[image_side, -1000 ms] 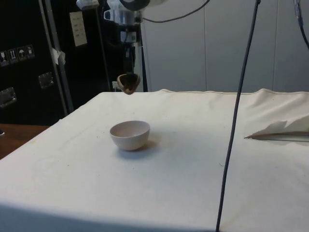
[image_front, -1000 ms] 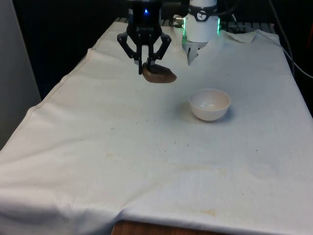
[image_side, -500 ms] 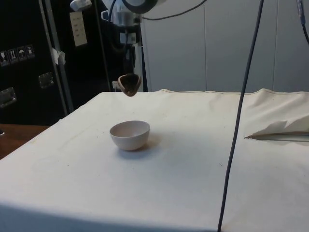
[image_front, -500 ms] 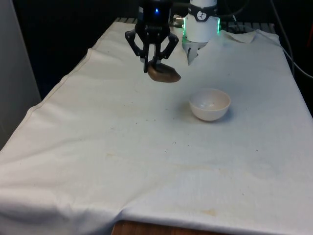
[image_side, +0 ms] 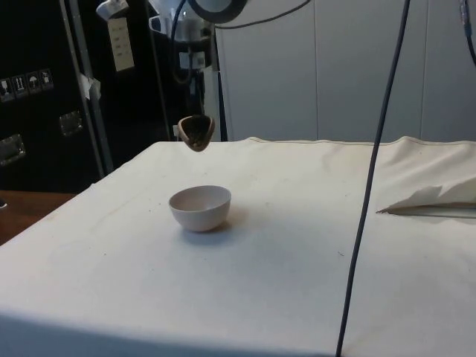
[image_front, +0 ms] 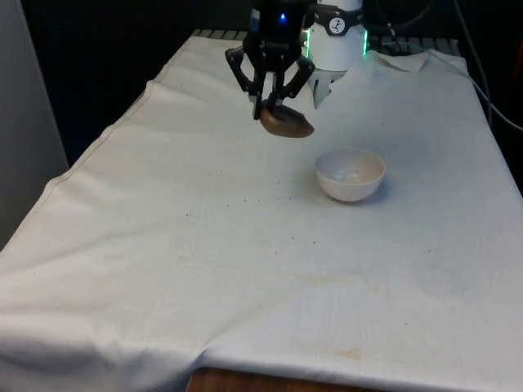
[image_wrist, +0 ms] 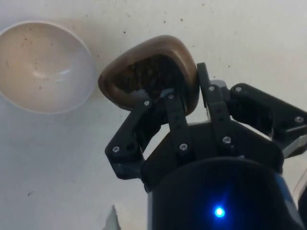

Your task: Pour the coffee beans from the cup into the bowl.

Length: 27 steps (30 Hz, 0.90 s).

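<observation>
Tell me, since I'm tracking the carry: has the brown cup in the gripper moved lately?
Yes. In the front view the brown cup, held in the gripper, has shifted toward that view's right, nearer the white bowl.

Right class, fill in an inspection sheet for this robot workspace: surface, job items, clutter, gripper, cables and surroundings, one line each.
Surface: white cloth over the table, wrinkled, faintly stained, with small dark specks.
Job items: brown cup of coffee beans, held in the air, beside the bowl rather than over it; white bowl upright on the cloth, no beans inside.
Clutter: nothing seen.
Gripper: gripper shut on the cup's rim.
Cables: dark cable hanging across the side view.
Surroundings: black curtains; dark cabinets; pale wall panels.
</observation>
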{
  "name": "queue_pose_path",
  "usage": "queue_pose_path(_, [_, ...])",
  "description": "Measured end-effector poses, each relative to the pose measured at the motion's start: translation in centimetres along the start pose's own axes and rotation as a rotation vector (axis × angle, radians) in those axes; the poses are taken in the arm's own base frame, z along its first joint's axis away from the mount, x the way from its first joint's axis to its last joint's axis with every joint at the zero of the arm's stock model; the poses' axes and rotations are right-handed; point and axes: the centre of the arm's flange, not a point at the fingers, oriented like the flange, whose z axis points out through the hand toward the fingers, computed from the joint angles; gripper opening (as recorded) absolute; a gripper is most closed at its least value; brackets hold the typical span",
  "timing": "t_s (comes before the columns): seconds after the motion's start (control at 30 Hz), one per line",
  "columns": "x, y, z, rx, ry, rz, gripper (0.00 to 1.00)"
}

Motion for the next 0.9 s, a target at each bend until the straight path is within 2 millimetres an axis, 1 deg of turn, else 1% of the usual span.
queue_pose_path(0.5, [0.4, -2.7, -0.6, -0.040, -0.008, -0.002, 0.04])
queue_pose_path(0.57, [0.4, -2.7, -0.6, -0.040, -0.008, -0.002, 0.04])
queue_pose_path(0.9, [0.5, -4.4, -0.9, -0.096, -0.012, -0.010, 0.04])
